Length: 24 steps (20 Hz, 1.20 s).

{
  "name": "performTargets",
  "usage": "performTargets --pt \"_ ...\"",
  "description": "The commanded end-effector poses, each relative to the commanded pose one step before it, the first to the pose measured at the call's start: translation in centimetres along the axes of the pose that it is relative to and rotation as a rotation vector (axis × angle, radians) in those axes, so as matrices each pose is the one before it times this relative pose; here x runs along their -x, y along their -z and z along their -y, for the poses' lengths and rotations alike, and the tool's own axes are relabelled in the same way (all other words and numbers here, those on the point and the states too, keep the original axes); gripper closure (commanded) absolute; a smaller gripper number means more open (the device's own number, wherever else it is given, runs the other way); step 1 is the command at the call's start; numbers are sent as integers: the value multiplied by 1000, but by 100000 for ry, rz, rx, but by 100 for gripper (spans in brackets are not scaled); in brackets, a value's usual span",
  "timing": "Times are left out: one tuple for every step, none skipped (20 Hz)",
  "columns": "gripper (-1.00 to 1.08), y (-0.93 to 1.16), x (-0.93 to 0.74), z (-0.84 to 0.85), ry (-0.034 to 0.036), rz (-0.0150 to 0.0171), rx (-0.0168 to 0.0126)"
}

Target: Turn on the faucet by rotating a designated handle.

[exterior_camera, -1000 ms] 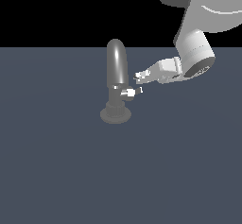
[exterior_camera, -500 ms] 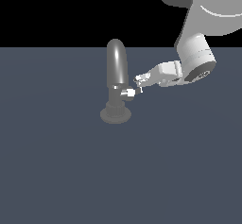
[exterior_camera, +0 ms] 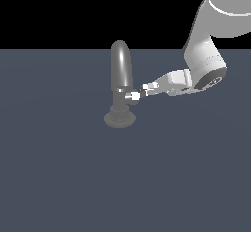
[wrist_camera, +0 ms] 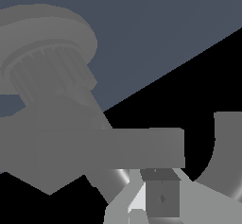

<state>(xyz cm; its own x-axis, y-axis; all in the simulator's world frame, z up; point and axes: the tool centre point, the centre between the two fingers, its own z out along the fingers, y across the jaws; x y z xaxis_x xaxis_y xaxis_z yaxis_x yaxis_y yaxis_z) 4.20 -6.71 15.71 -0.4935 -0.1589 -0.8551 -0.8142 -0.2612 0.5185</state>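
fingers (exterior_camera: 145, 89): at handle (exterior_camera: 133, 96) tip, opening unclear | faucet (exterior_camera: 121, 86): open floor (exterior_camera: 73, 177) all round

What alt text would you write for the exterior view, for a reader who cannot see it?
A white robot arm reaches in from the exterior view's right, its gripper right at the small silver handle on the side of a grey faucet. The faucet, with a tall arched spout, stands on a round base on a plain dark blue-grey surface.
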Motion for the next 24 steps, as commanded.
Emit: performTargets --pt "108 -11 -878 -266 -35 -3 2" --pt "108 -7 -348 -104 0 0 0" --pt "108 -7 -355 -106 0 0 0" --pt "108 -7 -361 -107 0 0 0" --pt "108 -7 -369 -109 0 0 0" --pt "108 -6 -376 -110 0 0 0" --pt "108 0 0 0 0 0 0" --pt "108 34 2121 -6 3187 -984 -433" --pt "108 -7 -672 226 -276 90 37" --pt "108 -6 -664 225 -276 90 37" --pt "108 -6 -655 223 -276 90 37" --pt "108 -6 -639 215 -260 85 35" --pt "108 -5 -634 217 -268 88 35" --pt "108 -5 -617 209 -252 83 33" --pt "108 -4 -612 210 -260 86 34" --pt "108 -4 -594 202 -243 81 31" --pt "108 -3 -584 200 -243 81 31" --pt "108 -3 -570 195 -235 78 29" --pt "108 -2 -559 193 -235 78 29" --pt "108 -1 -542 188 -225 75 27" --pt "108 0 0 0 0 0 0" --pt "108 43 5001 -875 7346 -1995 755" --pt "108 -4 -236 212 -248 69 -25" --pt "108 -3 -234 210 -248 68 -25"
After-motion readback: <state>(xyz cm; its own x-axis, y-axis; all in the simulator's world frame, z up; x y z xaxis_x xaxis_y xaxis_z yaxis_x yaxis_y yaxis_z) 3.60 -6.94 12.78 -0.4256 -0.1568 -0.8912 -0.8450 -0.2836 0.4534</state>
